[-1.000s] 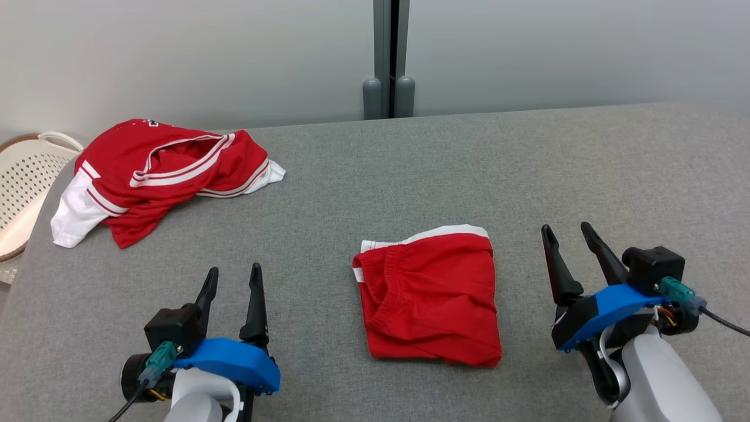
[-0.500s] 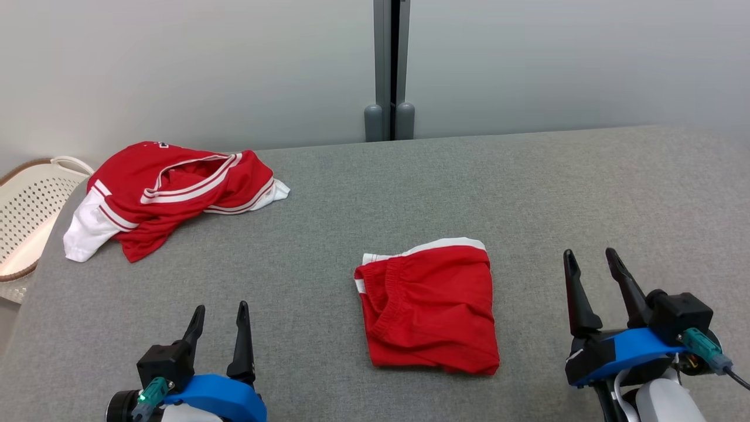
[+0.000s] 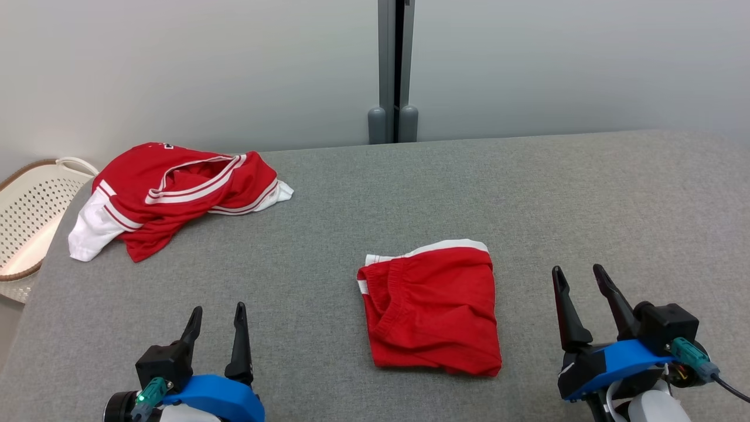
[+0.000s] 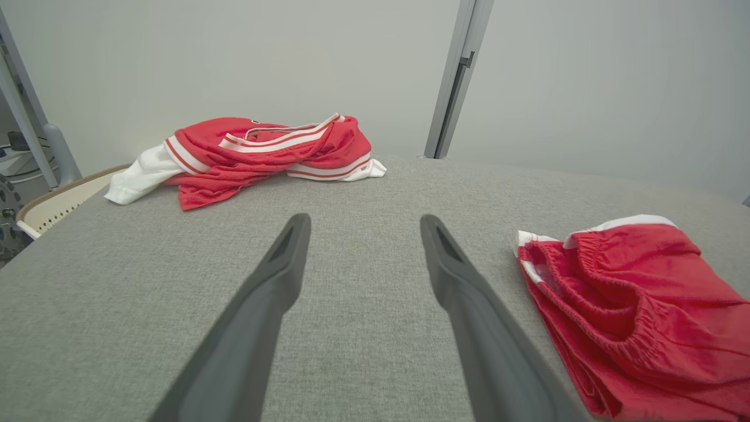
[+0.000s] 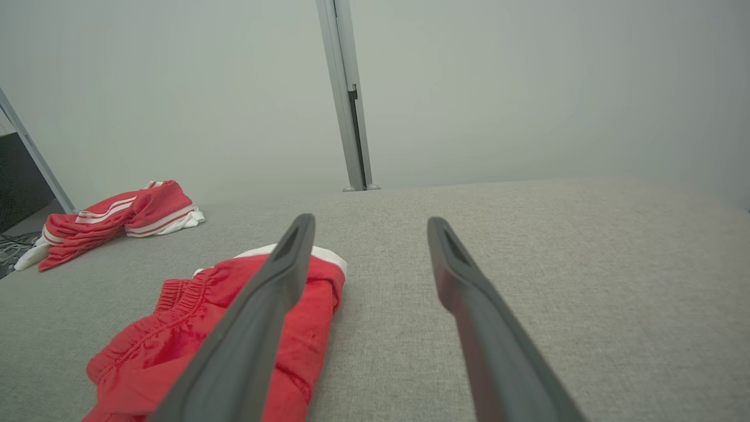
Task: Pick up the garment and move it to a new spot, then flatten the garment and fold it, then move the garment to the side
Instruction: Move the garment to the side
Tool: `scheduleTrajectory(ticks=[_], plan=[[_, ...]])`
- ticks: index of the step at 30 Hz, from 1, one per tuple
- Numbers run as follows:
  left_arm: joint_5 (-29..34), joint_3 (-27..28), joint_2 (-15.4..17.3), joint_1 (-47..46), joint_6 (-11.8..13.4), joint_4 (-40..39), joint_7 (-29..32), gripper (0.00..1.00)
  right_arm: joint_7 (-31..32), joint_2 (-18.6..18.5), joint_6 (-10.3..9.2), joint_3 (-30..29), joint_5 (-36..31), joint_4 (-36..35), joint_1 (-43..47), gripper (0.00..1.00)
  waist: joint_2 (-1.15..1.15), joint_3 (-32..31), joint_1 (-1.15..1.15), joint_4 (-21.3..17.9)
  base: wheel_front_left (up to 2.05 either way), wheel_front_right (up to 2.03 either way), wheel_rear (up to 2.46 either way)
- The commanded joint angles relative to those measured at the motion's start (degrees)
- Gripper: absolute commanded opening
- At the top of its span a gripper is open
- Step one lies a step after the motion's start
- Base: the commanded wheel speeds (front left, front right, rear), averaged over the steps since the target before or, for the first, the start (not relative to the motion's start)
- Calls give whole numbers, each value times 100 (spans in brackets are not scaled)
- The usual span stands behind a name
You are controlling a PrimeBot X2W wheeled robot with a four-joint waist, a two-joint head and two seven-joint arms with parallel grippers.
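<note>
Dark plastic fingers, two pairs, nearest the robot.

Left pincer (image 3: 218, 308): at the near edge of the bench (image 3: 586, 193); fingers spread, nothing between them.

Right pincer (image 3: 577, 269): also spread and empty; near the right border of the shorts, clear of the cloth.

Red shorts (image 3: 433, 310), white trim: mid-bench between the two pincers. Folded to a compact, squarish packet, elastic waistband turned left, lying flat with a few soft creases.

Red-and-white jersey (image 3: 176, 187): far left of the bench, a crumpled heap well apart from the shorts.

Basket (image 3: 29, 205), pale, perforated: off the bench's left end, beside the jersey.

Post (image 3: 394, 64), grey: upright against the pale wall behind the bench.

Change noted: over the last second the head camera has tipped, so everything sits lower in its view. Allowing for that, both pincers have drawn back toward the robot, and neither garment has shifted on the bench.

Reading: the fold looks complete and the shorts are released. What probably remains is moving the packet aside. That would need a grip through all layers at one edge, or the fold may open.
</note>
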Motion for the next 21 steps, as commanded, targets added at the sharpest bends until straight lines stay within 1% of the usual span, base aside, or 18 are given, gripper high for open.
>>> scheduleTrajectory(ticks=[1,6,11,14,19,21], plan=[[-25,-13,34,-70,23,-1,-11,100,7,-1,2,2,10,10,74,100,0,3,0,1,0,0,0],[-48,-35,39,-78,42,-7,-6,100,52,-1,3,4,-68,66,33,100,0,10,0,13,0,0,0],[-40,-62,49,-88,49,-28,-1,100,245,-1,3,-65,-160,131,-106,100,0,47,0,62,0,0,0],[-33,-75,63,-122,64,-60,10,100,567,-1,3,-73,-172,166,-303,100,0,117,0,119,0,0,0],[-12,-104,41,-238,70,-120,23,100,1399,-4,3,-76,34,421,-753,100,0,325,0,281,0,0,0],[-5,-122,11,-301,70,-150,22,100,1719,-87,3,-63,121,574,-961,100,0,441,0,378,0,0,0]])
